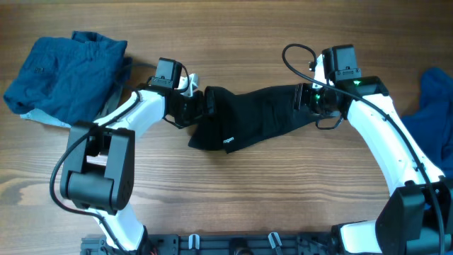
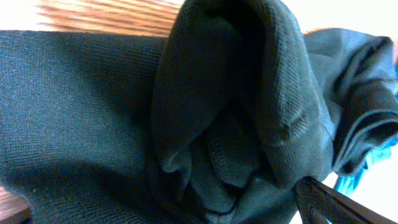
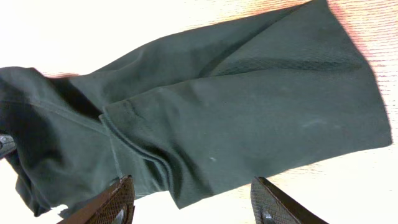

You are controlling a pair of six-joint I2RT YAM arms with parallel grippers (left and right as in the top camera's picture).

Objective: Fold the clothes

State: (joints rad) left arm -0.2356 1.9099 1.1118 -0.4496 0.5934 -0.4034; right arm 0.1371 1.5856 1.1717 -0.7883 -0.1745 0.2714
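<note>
Two pincers meet the black garment (image 1: 248, 120) on the bench (image 1: 269, 198): the left pincer (image 1: 202, 105) is wide open beside its bunched end, while the right pincer (image 3: 191, 190) gapes empty and should pinch the hem before stretching it flat.

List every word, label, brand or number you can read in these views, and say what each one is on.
Small white mark on the black garment: probably a logo or label, too small to read.
Blue clothes: no text visible.
Nothing else in any view carries legible writing.
</note>
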